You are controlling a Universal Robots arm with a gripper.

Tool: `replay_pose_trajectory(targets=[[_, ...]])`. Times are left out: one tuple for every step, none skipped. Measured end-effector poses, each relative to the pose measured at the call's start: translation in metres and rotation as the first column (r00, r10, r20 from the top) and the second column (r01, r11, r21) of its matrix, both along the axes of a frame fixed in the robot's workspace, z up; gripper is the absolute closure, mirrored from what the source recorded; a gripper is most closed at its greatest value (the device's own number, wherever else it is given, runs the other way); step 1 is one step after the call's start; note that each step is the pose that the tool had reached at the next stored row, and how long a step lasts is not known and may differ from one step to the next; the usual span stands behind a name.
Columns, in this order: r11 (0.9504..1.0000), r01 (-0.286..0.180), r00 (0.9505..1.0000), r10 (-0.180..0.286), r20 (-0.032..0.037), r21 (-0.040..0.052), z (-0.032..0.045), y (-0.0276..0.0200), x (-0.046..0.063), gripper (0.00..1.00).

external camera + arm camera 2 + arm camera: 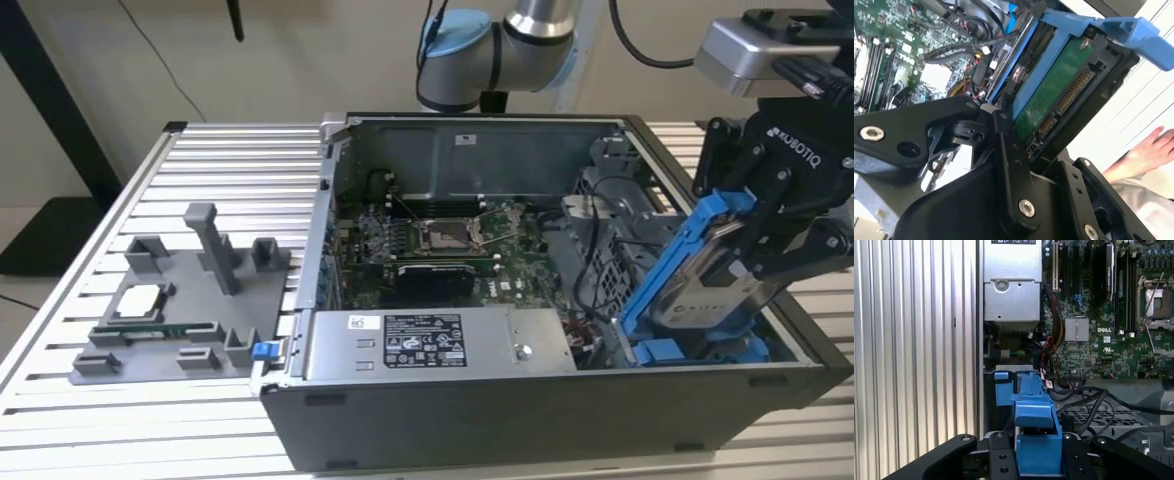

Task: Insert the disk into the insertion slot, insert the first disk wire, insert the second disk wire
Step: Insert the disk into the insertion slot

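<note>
The end effector (763, 248) is clenched on the disk (707, 300) (tilted, blue-framed). In the exterior view it sits at three o'clock, near the slot (667, 352).

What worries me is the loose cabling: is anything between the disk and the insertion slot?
Nothing visible. The disk, held in the gripper, tilts with its lower end at the insertion slot; black cables lie beside it.

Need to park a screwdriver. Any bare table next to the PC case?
Bare table slats behind the grey jig, beside the case at the exterior view's left. Crowded inside the case, where the gripper holds the disk above cables.
</note>
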State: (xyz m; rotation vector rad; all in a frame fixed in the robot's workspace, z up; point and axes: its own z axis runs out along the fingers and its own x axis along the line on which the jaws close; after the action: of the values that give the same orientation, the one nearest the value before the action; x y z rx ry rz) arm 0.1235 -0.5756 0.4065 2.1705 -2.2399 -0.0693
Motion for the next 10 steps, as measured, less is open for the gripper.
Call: replay_pose_trajectory(targets=[[1.0000, 0.000, 1.0000, 0.000, 0.0000, 0.0004, -0.0005, 0.0000, 0.000, 1.00], [1.0000, 0.000, 1.0000, 0.000, 0.0001, -0.0001, -0.0014, 0.0000, 0.000, 1.00], [1.0000, 0.000, 1.0000, 0.000, 0.0000, 0.0004, -0.0035, -0.0002, 0.000, 1.00], [1.0000, 0.000, 1.0000, 0.000, 0.0000, 0.0002, -0.0051, -0.0001, 0.000, 1.00], [1.0000, 0.000, 1.0000, 0.000, 0.0001, 0.0000, -0.0068, -0.0001, 0.000, 1.00], [1.0000, 0.000, 1.0000, 0.000, 0.0002, 0.0002, -0.0088, -0.0001, 0.000, 1.00], [1.0000, 0.000, 1.0000, 0.000, 0.0004, -0.0001, -0.0105, -0.0001, 0.000, 1.00], [1.0000, 0.000, 1.0000, 0.000, 0.0007, 0.0000, -0.0123, -0.0001, 0.000, 1.00], [1.0000, 0.000, 1.0000, 0.000, 0.0011, 0.0002, -0.0143, -0.0001, 0.000, 1.00], [1.0000, 0.000, 1.0000, 0.000, 0.0016, -0.0001, -0.0160, -0.0001, 0.000, 1.00]])
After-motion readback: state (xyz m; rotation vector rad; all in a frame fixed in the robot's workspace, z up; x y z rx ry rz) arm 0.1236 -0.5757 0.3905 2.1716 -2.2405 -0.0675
